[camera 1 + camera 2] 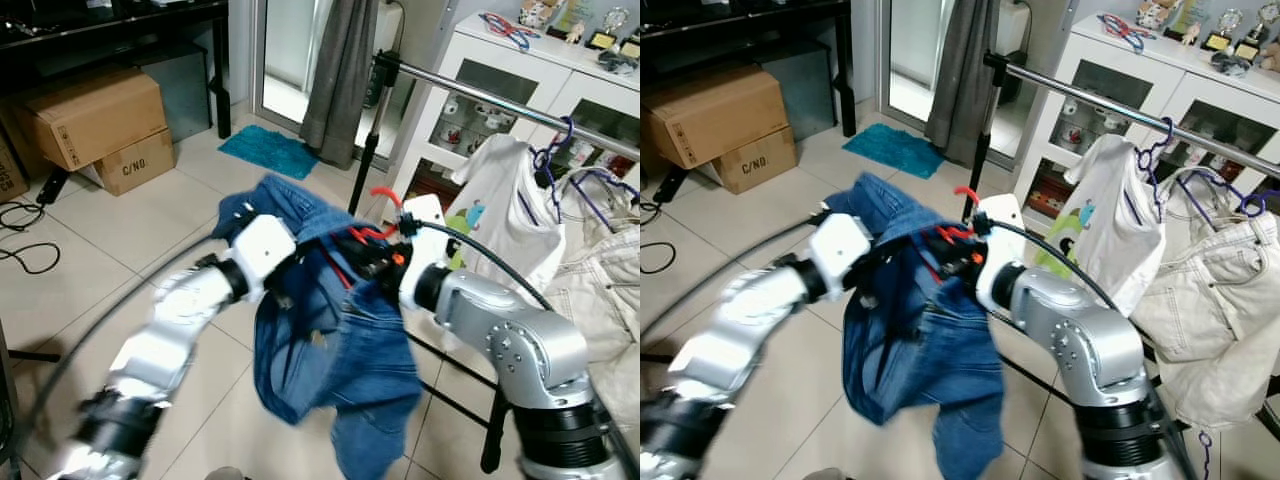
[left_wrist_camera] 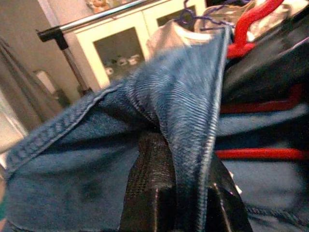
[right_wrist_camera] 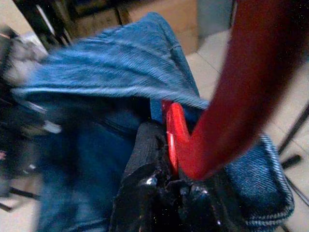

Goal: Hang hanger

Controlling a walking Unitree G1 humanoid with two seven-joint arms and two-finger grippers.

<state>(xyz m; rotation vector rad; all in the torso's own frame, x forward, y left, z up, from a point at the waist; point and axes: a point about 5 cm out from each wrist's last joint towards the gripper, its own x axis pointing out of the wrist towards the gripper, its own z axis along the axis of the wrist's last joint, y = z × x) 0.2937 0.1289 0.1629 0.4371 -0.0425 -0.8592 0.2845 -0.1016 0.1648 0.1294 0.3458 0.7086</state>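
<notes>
Blue jeans (image 1: 330, 350) hang on a red hanger (image 1: 385, 195) held up between both arms, in front of the left end of the chrome clothes rail (image 1: 500, 100). The hanger's hook sits below the rail, apart from it. My left gripper (image 1: 290, 285) is shut on a fold of the jeans (image 2: 96, 159), and the denim runs between its black fingers (image 2: 149, 193). My right gripper (image 1: 375, 258) is shut on the red hanger (image 3: 241, 87) near its neck, with one finger (image 3: 145, 159) pressed against the red plastic. The jeans hide most of the hanger.
A white T-shirt (image 1: 510, 210) on a purple hanger and beige clothes (image 1: 600, 290) hang on the rail to the right. The rack's black pole (image 1: 365, 150) stands behind the jeans. There is a white cabinet (image 1: 520, 70) behind, and cardboard boxes (image 1: 95, 115), a teal mat (image 1: 268, 150) and floor cables (image 1: 25, 240) to the left.
</notes>
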